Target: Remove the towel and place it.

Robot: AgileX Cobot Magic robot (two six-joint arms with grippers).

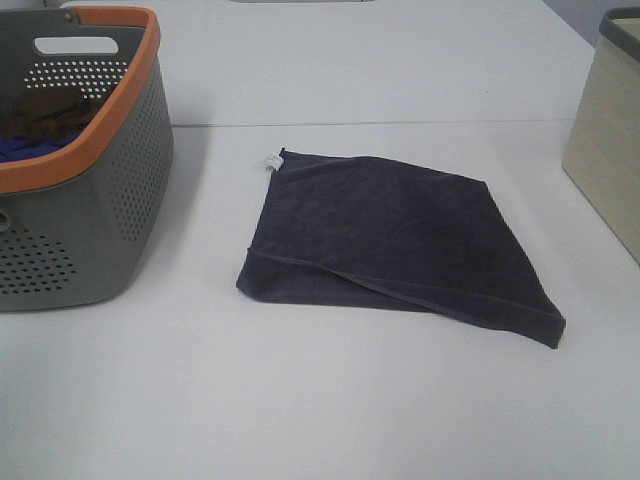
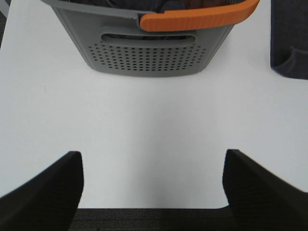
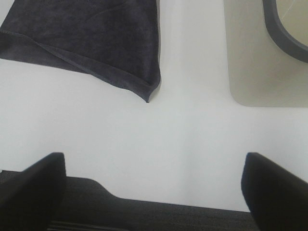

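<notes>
**A:** What containers are here, and what do they hold?

**B:** Two. A grey perforated laundry basket (image 1: 75, 160) with an orange rim and a cut-out handle stands on the white counter (image 1: 330, 400) at the left of the high view. Inside it are several cloths, brown, bright blue and dark navy or black; only small parts of each show over the rim. The second is a beige bin (image 1: 608, 150) with a dark grey rim at the right edge, cut off by the frame. What it holds cannot be seen from any view.

**A:** And the towel?

**B:** One dark navy-grey towel (image 1: 390, 240) lies flat on the counter between the basket and the bin, touching neither. It sits like a diamond, with a small white tag (image 1: 270, 161) at the far corner nearest the basket. The near edge is folded over, making a raised hem line across the front.

**A:** Where are the grippers?

**B:** Neither appears in the high view. In the left wrist view, the left gripper (image 2: 153, 185) has its two dark fingers spread wide apart over bare counter, holding nothing; the basket is ahead of it and a towel corner shows at one side. In the right wrist view, the right gripper (image 3: 153, 185) is likewise spread wide and empty, with the towel's pointed corner and the beige bin ahead of it.
</notes>
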